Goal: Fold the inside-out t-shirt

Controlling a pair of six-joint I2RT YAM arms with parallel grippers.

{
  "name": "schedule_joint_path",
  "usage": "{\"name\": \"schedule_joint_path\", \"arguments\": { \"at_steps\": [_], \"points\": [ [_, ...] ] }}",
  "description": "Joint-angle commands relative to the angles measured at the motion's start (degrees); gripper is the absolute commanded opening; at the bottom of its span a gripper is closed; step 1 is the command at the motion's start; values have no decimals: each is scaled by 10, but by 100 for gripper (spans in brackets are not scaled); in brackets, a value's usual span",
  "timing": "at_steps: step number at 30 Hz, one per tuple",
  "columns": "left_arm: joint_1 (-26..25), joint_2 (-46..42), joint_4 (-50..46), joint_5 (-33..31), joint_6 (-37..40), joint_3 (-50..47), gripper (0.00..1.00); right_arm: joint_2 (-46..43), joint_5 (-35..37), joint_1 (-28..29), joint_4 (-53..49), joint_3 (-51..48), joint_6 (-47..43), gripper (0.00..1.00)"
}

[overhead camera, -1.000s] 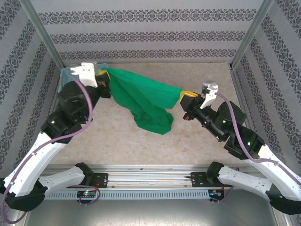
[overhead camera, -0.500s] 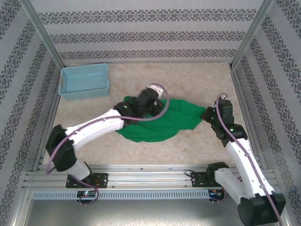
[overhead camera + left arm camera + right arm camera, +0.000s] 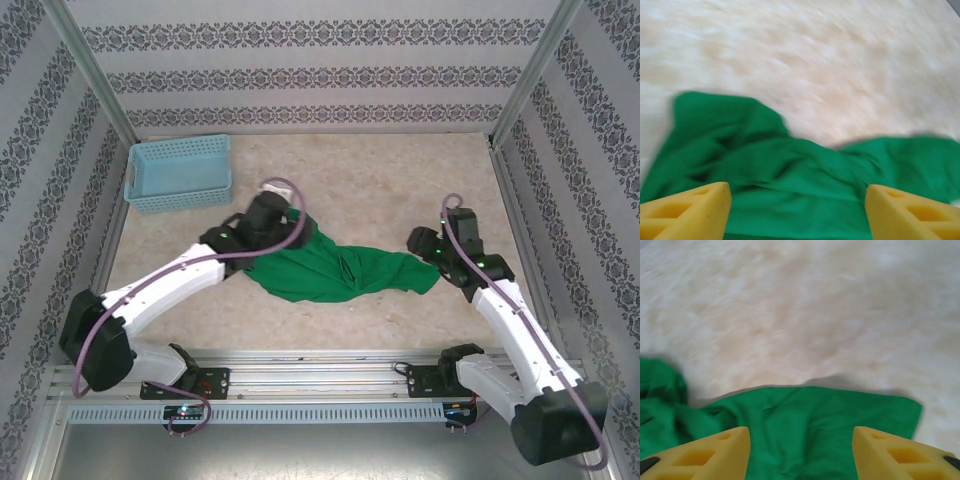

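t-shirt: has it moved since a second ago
Yes. The t-shirt then reached up beside the blue basket. Now it lies on the table, further from the basket, toward the front edge and to the right.

Lit brightly and evenly, with soft shadows. Smeared by motion blur in both wrist views, worst toward twelve o'clock. Looked sharp from overhead.

left end of t-shirt [image 3: 340, 272] hidden under left arm [image 3: 180, 275]; wrist views motion-blurred; jaws cropped at bottom edge
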Motion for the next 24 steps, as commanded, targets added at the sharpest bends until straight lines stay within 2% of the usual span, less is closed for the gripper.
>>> {"name": "schedule_joint_path", "arguments": {
  "at_steps": [1,3,6,10,17,22,24],
  "points": [
    [59,-9,-70,-30,-41,-28,78,48,43,93,15,47,-6,57],
    [98,-8,-83,-31,-56,-42,78,102,49,152,31,77,-1,57],
    [158,-2,-75,7,-81,-73,79,202,52,224,53,134,-6,57],
    [194,10,-32,73,-84,-107,79,337,48,278,54,228,-21,56],
    [195,35,19,158,-88,-134,75,503,41,313,37,344,-44,55],
    [195,47,37,185,-95,-147,59,576,60,316,8,398,-50,53],
    [195,49,35,185,-94,-146,50,598,61,317,-3,418,-56,46]
  ]
}}
